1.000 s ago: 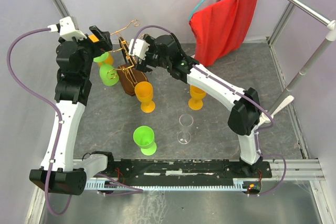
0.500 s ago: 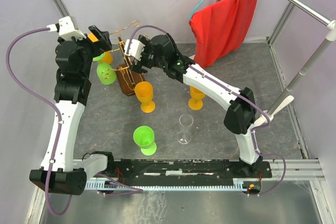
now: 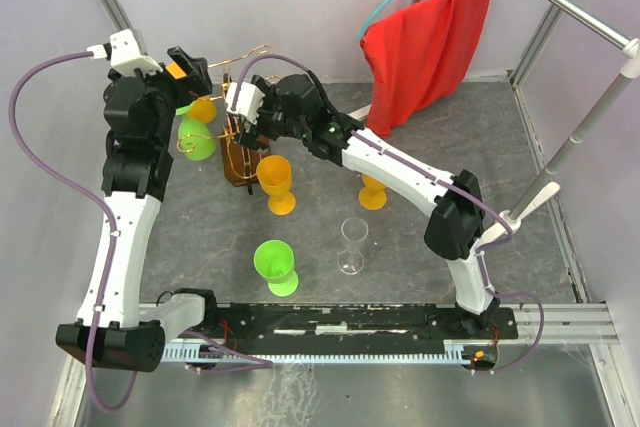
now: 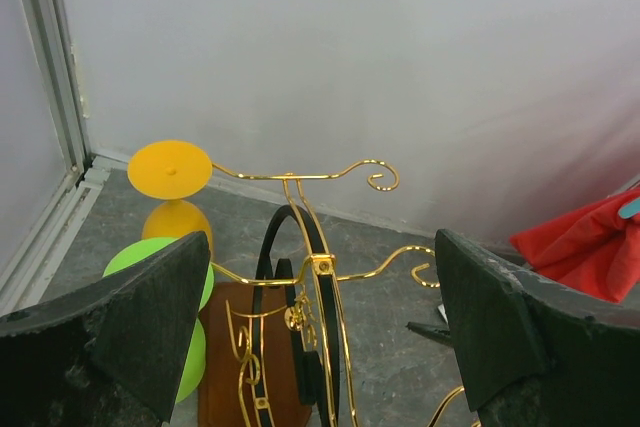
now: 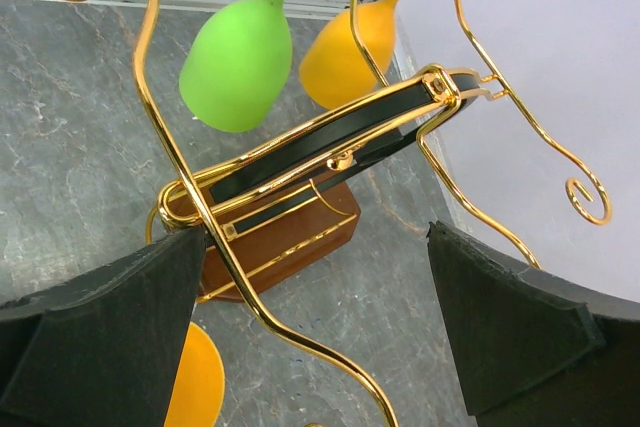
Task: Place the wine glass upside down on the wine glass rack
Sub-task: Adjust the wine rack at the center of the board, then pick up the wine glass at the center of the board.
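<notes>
Left gripper (image 3: 190, 69) and right gripper (image 3: 240, 115), both spread, crowd the rack (image 3: 238, 155) at 11 o'clock by the wall (image 3: 300, 7); right gripper has shifted left.

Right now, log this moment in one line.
left fingers: open | right fingers: open | copper-wire wine glass rack: green glass, orange glass hanging inverted | clear wine glass: upright on grey table

The left arm (image 3: 125, 217) stood nearly upright from its base at the near left. It was folded at the elbow, with the wrist turned inward at the far left. The left pincer (image 3: 198, 72) pointed rightward with its jaws spread wide — its dark fingers (image 4: 150, 327) framed both edges of the wrist view. The right arm (image 3: 400, 172) stretched long and diagonal from the near right toward the far left. The right pincer (image 3: 245, 122) was spread just as wide, close to the left one.
</notes>
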Motion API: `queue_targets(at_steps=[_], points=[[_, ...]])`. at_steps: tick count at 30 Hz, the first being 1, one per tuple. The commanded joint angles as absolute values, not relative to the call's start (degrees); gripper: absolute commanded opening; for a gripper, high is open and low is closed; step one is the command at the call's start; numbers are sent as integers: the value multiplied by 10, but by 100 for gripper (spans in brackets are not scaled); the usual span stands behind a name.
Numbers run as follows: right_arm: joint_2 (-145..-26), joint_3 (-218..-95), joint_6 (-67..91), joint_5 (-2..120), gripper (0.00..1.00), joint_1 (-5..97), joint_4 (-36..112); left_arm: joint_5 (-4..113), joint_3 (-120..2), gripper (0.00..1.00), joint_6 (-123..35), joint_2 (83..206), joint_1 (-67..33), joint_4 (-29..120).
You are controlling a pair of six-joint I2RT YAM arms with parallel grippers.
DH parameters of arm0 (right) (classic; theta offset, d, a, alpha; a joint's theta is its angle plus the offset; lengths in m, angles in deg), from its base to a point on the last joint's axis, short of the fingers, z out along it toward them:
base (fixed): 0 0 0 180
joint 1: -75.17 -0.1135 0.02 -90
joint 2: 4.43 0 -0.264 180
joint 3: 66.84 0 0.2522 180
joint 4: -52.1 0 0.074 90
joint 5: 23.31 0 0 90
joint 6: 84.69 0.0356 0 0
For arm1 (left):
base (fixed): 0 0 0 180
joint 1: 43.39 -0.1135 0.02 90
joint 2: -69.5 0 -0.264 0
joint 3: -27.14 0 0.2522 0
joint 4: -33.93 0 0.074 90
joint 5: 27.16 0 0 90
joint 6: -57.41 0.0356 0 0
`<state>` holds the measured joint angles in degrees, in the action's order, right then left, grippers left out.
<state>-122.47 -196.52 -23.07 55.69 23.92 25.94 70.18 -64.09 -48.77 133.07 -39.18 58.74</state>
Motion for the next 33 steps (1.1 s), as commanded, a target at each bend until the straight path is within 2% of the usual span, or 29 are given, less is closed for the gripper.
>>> queue_targets(at_steps=[1, 8, 16, 20, 26, 33], points=[[-1208, -1976, -203, 546, 100, 230, 310, 693, -674, 99, -472, 1327, -395, 579], [-1125, -1912, -192, 599, 100, 234, 277, 670, -681, 99, -467, 1341, -395, 585], [-948, -1780, -135, 612, 100, 237, 263, 563, -656, 99, -420, 1341, -396, 584], [-887, -1732, -109, 684, 100, 238, 228, 504, -633, 99, -384, 1333, -396, 609], [-906, -1805, -68, 808, 100, 265, 71, 417, -612, 99, -320, 1320, -387, 697], [-950, -1887, 45, 801, 100, 339, -20, 382, -546, 99, -289, 1251, -301, 722]])
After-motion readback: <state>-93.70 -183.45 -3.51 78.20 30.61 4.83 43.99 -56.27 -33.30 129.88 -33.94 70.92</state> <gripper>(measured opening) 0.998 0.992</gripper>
